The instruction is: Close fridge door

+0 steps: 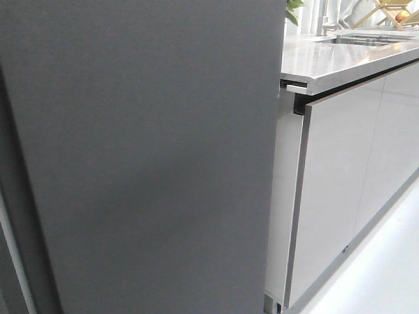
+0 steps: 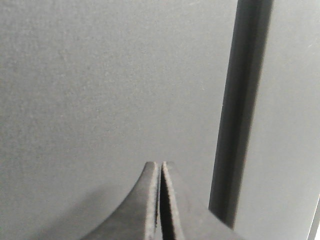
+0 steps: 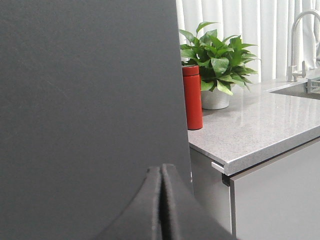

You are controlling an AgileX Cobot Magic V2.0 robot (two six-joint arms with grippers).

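Observation:
The fridge door (image 1: 144, 150) fills the left two thirds of the front view with its matte dark grey outer face. Neither gripper shows in the front view. In the left wrist view my left gripper (image 2: 160, 164) is shut and empty, its tips close against the door's dark face (image 2: 100, 90), beside a dark vertical gap (image 2: 240, 110). In the right wrist view my right gripper (image 3: 161, 167) is shut and empty, its tips near the door's face (image 3: 85, 100) by the door's edge. Whether either touches the door cannot be told.
A grey stone worktop (image 3: 255, 130) with glossy light-grey cabinet fronts (image 1: 340, 183) stands to the right of the door. On it are a red flask (image 3: 192, 97), a potted plant (image 3: 216, 65) and a sink with a tap (image 3: 299, 45). White floor (image 1: 386, 268) lies below.

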